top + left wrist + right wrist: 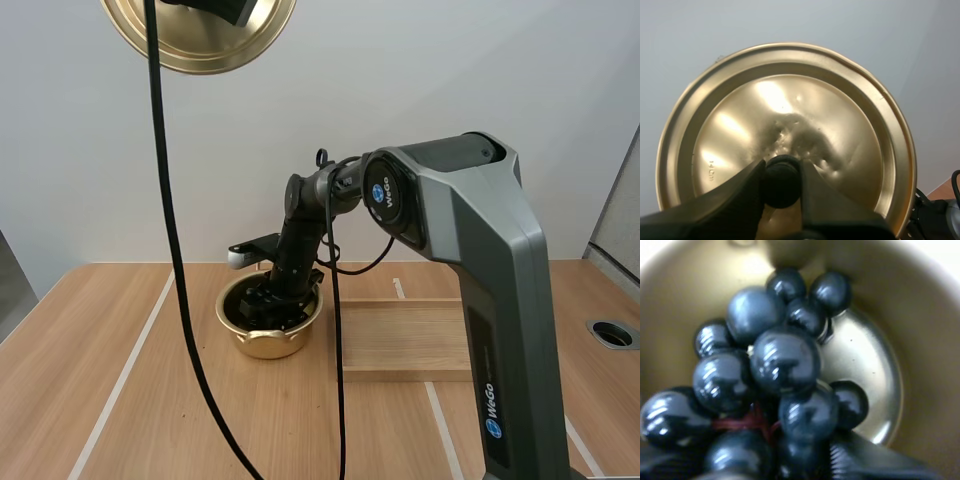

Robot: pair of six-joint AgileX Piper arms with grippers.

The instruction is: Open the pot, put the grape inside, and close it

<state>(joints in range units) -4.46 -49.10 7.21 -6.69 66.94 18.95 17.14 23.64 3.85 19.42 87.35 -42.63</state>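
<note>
Tray (405,340): bare, on the table (100,400), at 3 o'clock of the pot.
Pot (262,345): open, just beside the tray.
Right gripper (268,303): down inside the pot, its fingers opening at the stem end of the grapes. I judge it is this low so the bunch is set down rather than dropped.
Grapes (780,365): inside the pot, over its floor. Whether they rest on it I cannot tell.
Lid (195,40): high at 11 o'clock of the pot and well apart, likely to leave the mouth free.
Left gripper (782,176): pinching the lid's knob (781,187).
Views: the right wrist view gives the bunch and the pot floor, which the gripper covers from above. The left wrist view gives the pinch, and the high view gives the lid's place.
</note>
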